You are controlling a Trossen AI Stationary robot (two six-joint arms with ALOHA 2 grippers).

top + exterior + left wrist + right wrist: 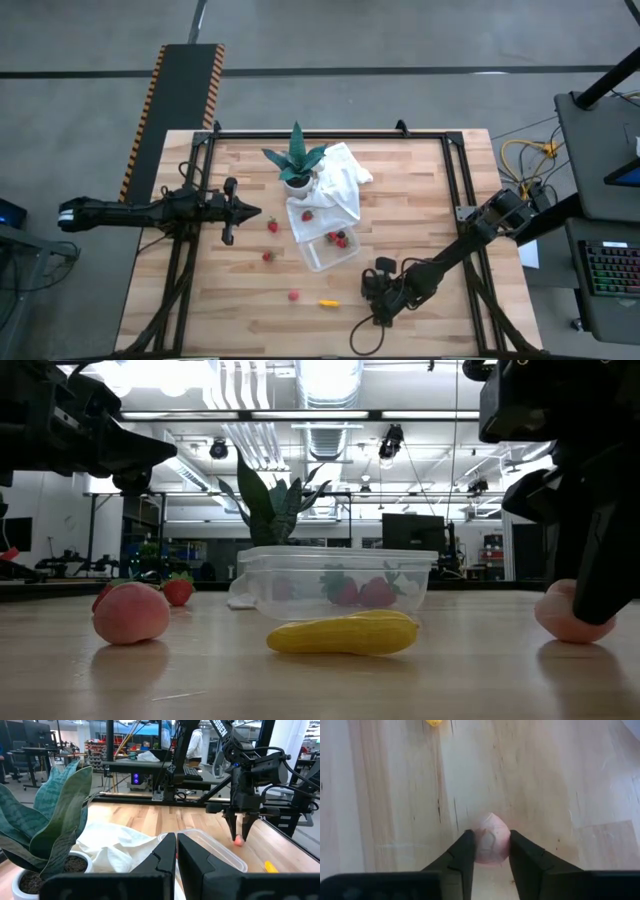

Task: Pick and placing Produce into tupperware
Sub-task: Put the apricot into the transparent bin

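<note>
The right arm reaches low over the table's near right part, wrist bent downward, and the right gripper [490, 851] points at the tabletop with its two fingers [462, 857] pressed against either side of a pale pink fruit piece [491, 840]. The left arm lies outstretched and level at the left side, its left gripper [176, 851] fully closed on nothing.

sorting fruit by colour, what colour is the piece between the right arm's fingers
Pale pink fruit piece, seen best in the right wrist view, between the right gripper fingers.

high view looks straight down on the whole counter [400, 200]; low view sits at counter height; both share the tupperware [328, 252], seen close in the low view
</note>
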